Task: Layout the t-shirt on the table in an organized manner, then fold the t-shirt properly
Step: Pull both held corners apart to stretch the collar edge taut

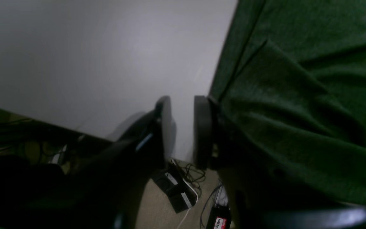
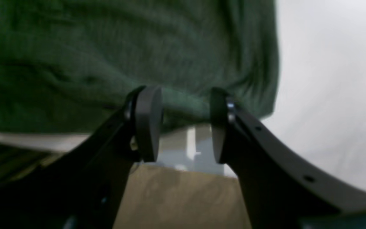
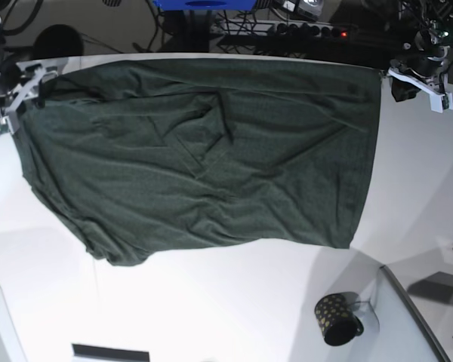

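The dark green t-shirt (image 3: 204, 151) lies spread over the white table (image 3: 211, 309), wrinkled in the middle, its far edge along the table's far edge. My right gripper (image 2: 183, 124) is open at the shirt's far left corner, with the hem (image 2: 183, 105) hanging loose between its fingertips. In the base view this right gripper (image 3: 30, 87) sits at the cloth's corner. My left gripper (image 1: 184, 127) is at the far right corner, jaws apart with bare table showing between them. One of its fingers (image 1: 202, 130) rests against the shirt's edge (image 1: 297, 95).
A small dark gold-dotted mug (image 3: 337, 319) stands near the front right, beside a grey tray-like panel (image 3: 415, 324). Beyond the far edge are a power strip (image 3: 302, 30) and cables. Below the table edge, boxes and cords (image 1: 179, 190) lie on the floor.
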`<state>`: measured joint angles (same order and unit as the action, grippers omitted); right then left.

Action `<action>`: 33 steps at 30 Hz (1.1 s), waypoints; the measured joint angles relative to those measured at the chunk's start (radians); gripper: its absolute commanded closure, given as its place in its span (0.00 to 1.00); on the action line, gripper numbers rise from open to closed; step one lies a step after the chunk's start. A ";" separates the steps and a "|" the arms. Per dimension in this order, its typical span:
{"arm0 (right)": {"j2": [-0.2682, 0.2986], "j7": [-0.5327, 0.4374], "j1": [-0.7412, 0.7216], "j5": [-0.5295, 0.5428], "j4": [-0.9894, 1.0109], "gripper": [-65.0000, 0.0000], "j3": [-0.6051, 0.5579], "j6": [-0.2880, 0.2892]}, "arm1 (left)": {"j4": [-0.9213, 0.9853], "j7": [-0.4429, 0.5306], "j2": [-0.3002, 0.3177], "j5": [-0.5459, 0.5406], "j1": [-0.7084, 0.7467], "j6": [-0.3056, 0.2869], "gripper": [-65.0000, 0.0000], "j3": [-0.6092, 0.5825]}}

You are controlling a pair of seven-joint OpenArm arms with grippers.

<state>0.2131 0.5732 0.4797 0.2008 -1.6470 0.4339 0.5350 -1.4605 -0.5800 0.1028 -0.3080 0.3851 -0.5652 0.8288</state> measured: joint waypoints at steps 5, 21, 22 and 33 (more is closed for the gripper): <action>-0.001 0.006 -0.006 0.001 0.031 0.64 0.000 0.001 | 0.000 0.000 0.000 0.000 0.000 -0.003 0.81 0.000; 0.002 0.004 -0.054 0.003 0.096 0.70 0.000 0.004 | 0.028 0.000 0.003 0.001 0.000 -0.002 0.81 0.000; 0.002 0.006 -0.068 0.002 0.122 0.78 0.000 0.005 | 0.028 0.000 0.003 0.000 0.000 -0.002 0.81 0.000; 0.002 0.002 -0.120 0.000 0.219 1.00 0.001 0.005 | 0.028 0.000 0.003 0.000 0.000 -0.002 0.81 0.000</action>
<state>0.2150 0.5747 0.3599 0.2012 -1.4284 0.4351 0.5400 -1.4326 -0.5800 0.1062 -0.3077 0.3855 -0.5674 0.8288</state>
